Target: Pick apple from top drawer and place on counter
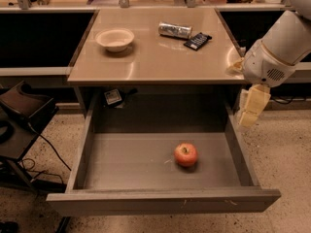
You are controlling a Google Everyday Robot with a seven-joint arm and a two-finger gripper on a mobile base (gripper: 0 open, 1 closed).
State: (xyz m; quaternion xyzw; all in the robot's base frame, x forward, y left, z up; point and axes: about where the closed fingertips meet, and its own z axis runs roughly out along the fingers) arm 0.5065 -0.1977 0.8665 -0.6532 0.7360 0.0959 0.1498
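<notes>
The red apple point(186, 154) with yellowish patches lies on the flat bottom of the open grey top drawer point(126, 164), right of its middle. The beige counter point(155, 57) sits above the drawer's back. My gripper point(251, 107) hangs from the white arm point(279, 47) at the right, above the drawer's right side wall and just off the counter's right front corner. It is above and to the right of the apple, well apart from it, and holds nothing that I can see.
On the counter stand a white bowl point(115, 39), a lying silver can point(175, 30) and a dark packet point(197, 40). A black chair point(19, 115) with cables stands at the left. Dark side surfaces flank the counter. The floor is speckled.
</notes>
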